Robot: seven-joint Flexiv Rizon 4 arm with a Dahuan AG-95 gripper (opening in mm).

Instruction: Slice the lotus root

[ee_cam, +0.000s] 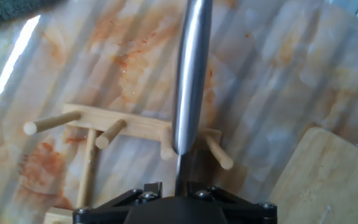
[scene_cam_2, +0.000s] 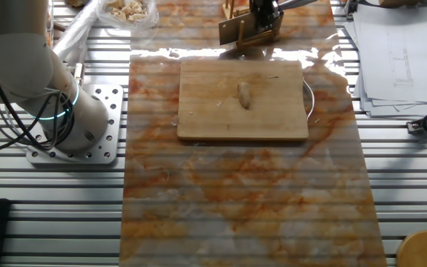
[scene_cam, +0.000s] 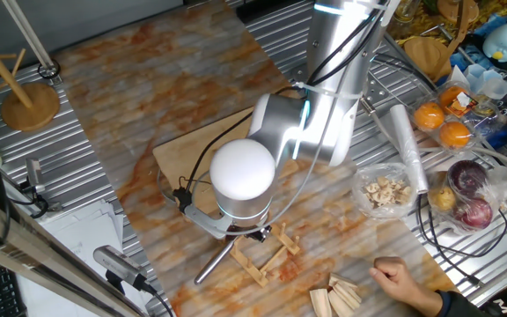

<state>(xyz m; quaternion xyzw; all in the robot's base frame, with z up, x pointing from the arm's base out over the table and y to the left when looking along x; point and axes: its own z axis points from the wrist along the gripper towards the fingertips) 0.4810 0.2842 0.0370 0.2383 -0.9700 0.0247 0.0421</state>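
Pale beige and stubby, the lotus root [scene_cam_2: 244, 94] lies uncut near the middle of the rectangular light wooden cutting board [scene_cam_2: 199, 111] on the orange-veined marble-patterned mat [scene_cam_2: 236, 193]. Well apart from it, past the board's far edge, the black gripper [ee_cam: 180, 186] is clamped on a knife's blade next to its long shiny metal handle [ee_cam: 190, 81] over the small wooden pegged rack [ee_cam: 129, 127].

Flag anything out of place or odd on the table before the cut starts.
Nothing looks spilled or damaged. The lotus root lies whole on the cutting board, apart from the gripper, which is over at the wooden rack with a metal-handled knife. One oddity: a person's hand rests on the table edge near the wooden blocks.
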